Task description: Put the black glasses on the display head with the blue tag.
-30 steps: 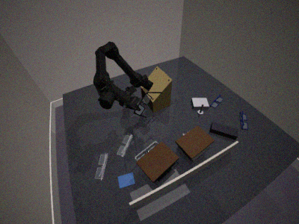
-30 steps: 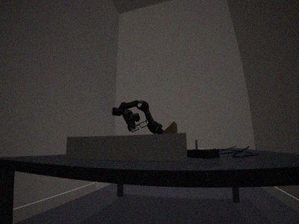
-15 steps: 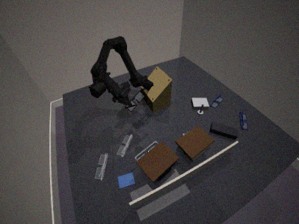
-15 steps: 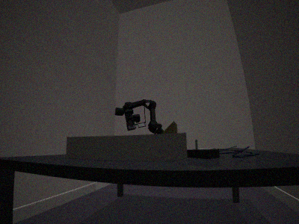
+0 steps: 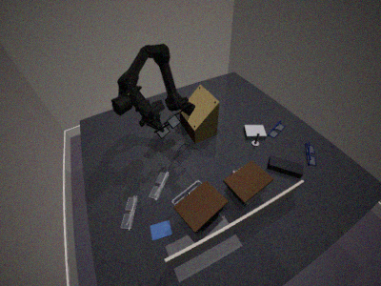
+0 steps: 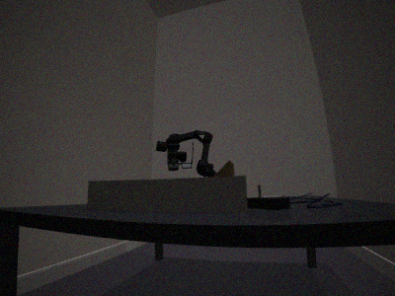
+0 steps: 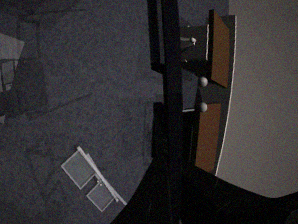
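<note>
The gripper (image 5: pixel 158 126) (image 6: pixel 174 166) (image 7: pixel 164 163) is closing its fingers on the black wire-framed glasses (image 5: pixel 163 133) (image 6: pixel 187 168) (image 7: pixel 172 75), holding them in the air above the table (image 5: pixel 110 157) (image 6: pixel 197 232) (image 7: pixel 115 80), beside the yellow wedge-shaped block (image 5: pixel 208 112) (image 6: pixel 227 170). The flat blue square tag (image 5: pixel 161 230) is lying beside a tilted brown board (image 5: pixel 201 206), toward the table's edge opposite the arm. The glasses are hanging well apart from that tag.

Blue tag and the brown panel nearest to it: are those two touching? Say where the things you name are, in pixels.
Apart. The top view shows it: a strip of dark tabletop runs between the blue tag (image 5: pixel 161 230) and the brown panel (image 5: pixel 200 206).
</note>
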`<state>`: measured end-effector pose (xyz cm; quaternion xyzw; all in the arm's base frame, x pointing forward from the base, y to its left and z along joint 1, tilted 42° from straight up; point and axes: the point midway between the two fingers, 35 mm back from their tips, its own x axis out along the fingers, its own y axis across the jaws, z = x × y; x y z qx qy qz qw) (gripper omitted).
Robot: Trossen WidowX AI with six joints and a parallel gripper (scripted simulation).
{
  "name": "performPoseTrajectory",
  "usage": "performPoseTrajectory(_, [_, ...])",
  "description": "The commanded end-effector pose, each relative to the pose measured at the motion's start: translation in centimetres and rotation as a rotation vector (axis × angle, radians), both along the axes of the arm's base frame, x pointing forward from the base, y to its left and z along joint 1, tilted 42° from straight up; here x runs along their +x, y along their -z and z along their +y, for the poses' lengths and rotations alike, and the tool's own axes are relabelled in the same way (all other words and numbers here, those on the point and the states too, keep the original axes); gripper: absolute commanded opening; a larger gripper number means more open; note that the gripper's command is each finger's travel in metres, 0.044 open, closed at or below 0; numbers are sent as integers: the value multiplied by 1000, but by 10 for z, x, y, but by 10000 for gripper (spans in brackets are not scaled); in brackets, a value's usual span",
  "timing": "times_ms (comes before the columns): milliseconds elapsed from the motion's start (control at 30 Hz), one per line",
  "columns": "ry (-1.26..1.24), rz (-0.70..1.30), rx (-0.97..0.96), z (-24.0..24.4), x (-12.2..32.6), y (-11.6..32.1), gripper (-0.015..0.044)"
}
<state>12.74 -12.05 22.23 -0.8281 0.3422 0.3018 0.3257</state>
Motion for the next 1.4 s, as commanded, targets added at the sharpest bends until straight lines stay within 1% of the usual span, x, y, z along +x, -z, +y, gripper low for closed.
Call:
performPoseTrajectory(0, [8, 1, 7, -1, 0, 0, 0])
performPoseTrajectory(633, [9, 3, 10, -1, 0, 1, 0])
performPoseTrajectory(1100, [154, 130, 213, -11, 22, 34, 0])
performPoseTrajectory(1367, [258, 229, 283, -11, 38, 57, 0])
